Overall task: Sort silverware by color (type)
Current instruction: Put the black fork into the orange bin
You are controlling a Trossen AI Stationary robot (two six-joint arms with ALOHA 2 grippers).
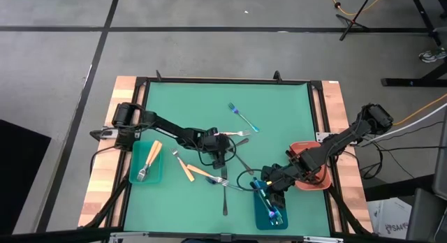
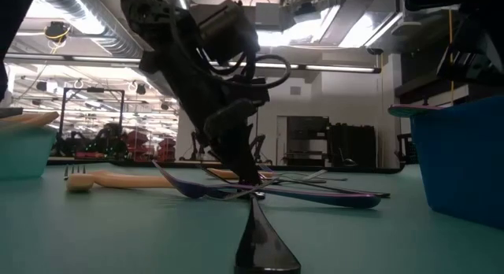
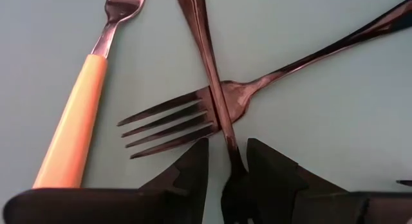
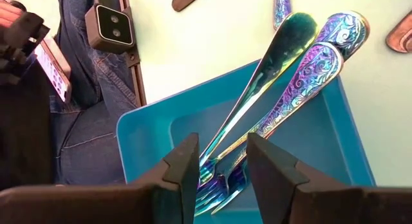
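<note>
Under my left gripper [image 3: 228,163] [image 1: 220,158], at the mat's middle, a dark utensil [image 3: 206,50] lies across a dark fork [image 3: 257,85]. The gripper is open and points steeply down, one finger on each side of the dark utensil's neck and touching nothing. An orange-handled fork [image 3: 80,114] lies beside them on the mat. My right gripper [image 4: 222,166] [image 1: 269,194] hangs open over the blue tray [image 4: 335,140]. Iridescent utensils [image 4: 283,63] lie in that tray, their handles leaning on its rim.
A teal tray [image 1: 134,174] at the left holds orange-handled pieces, and a red tray [image 1: 314,181] stands at the right. Loose on the mat are an iridescent fork [image 1: 243,117], orange handles [image 1: 187,167] and a dark utensil [image 1: 225,194]. A person's jeans [image 4: 84,121] show beyond the table's edge.
</note>
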